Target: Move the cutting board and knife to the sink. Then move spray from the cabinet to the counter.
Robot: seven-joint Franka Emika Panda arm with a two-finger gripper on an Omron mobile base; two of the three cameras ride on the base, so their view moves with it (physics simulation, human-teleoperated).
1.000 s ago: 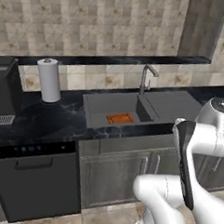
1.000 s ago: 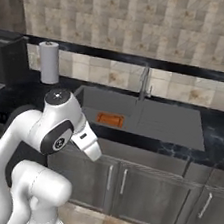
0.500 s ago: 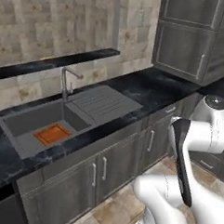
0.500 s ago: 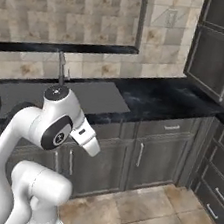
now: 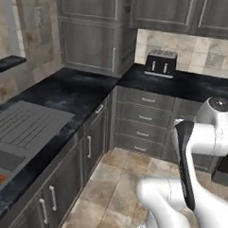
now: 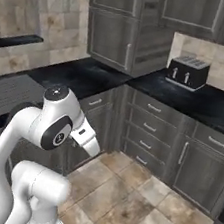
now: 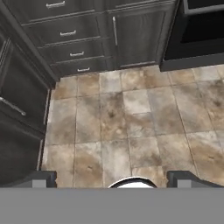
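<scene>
Meanwhile our gripper (image 7: pixel 112 178), spread wide and empty, faces floor tiles (image 7: pixel 131 127); we expect a light, slippery spray bottle, best grasped at its body.

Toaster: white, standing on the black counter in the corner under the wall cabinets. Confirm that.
Wrong colour. The toaster is black, not white, as the right base view shows. It does stand on the black counter in the corner under the wall cabinets.

Rendered frames, even diffuse light with no evident source, dim grey cabinets, soft sheen on black counter (image 5: pixel 79 88) toward 10 o'clock, faint shadows under cabinet fronts, mild softness throughout, floor tiles (image 7: pixel 131 118) coarse and blurred, no edge distortion
</scene>
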